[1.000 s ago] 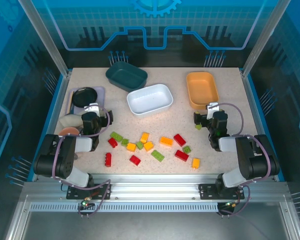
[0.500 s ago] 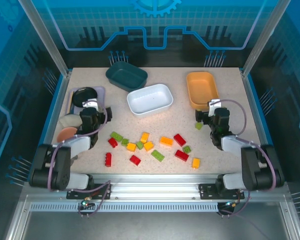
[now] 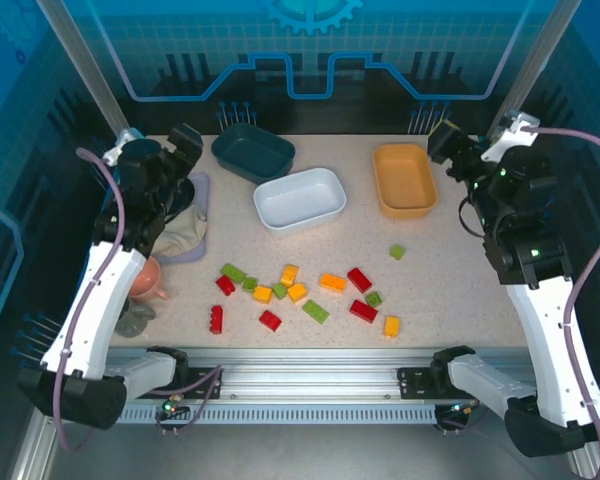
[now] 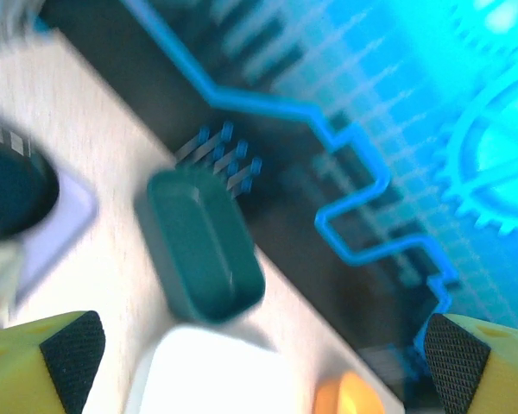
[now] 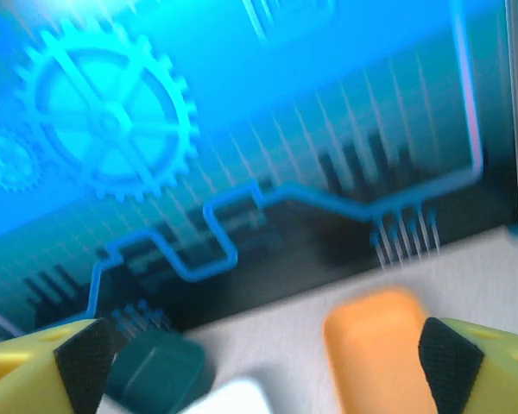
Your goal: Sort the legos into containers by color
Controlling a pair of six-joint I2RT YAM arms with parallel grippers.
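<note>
Speckled beige tabletop (image 3: 450, 300) sits inside a blue-lit enclosure whose back wall carries a gear motif. From above, the white tray (image 3: 300, 198) lies near the table's middle. The dark teal tray (image 3: 252, 152) is just behind and left of it, and the orange tray (image 3: 404, 178) is to its right. The legos (image 3: 300, 290), red, green and yellow-orange, lie scattered in front of the white tray, with one green brick (image 3: 397, 252) apart, front-right of it. Well left of the white tray are a lavender mat (image 3: 199, 195), a crumpled cloth (image 3: 180, 232), a pink cup (image 3: 148, 280) and a grey cup (image 3: 132, 320). Both arms stand tall. The left gripper (image 3: 183, 142) hangs beside the teal tray, and the right gripper (image 3: 446, 138) hangs beyond the orange tray.

The left wrist view is blurred. Its black pads (image 4: 69, 345) sit at the lower corners, spread wide with nothing between, and the teal tray (image 4: 205, 246) lies beyond the white tray's corner.

The right wrist view is also blurred. Its pads (image 5: 82, 358) are likewise released and empty, with the orange tray (image 5: 375, 354) right of the white tray's edge.
</note>
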